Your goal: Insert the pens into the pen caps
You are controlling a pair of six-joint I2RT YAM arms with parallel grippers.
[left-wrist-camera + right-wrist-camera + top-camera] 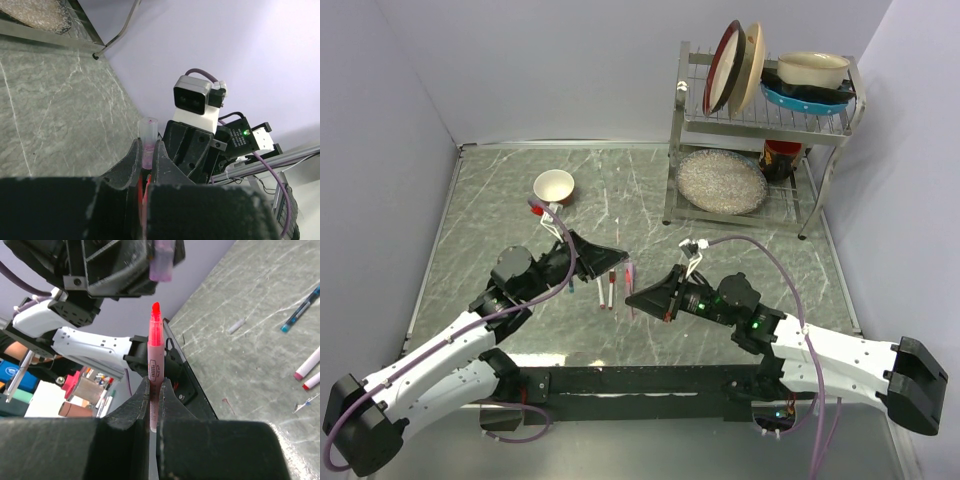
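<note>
- The right gripper (154, 390) is clamped on a pink pen (155, 347), red tip outward.
- The left gripper (147, 149) pinches the lilac cap (163, 262) (open end apparently toward the pen).
- The lilac cap sits just beyond the tip, slightly off the pen's long axis.

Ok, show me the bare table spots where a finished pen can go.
Bare grey marbled tabletop lies between the small white bowl and the metal dish rack, and left of the bowl towards the wall. Crowded: loose white-barrelled pens between left gripper and right gripper.
</note>
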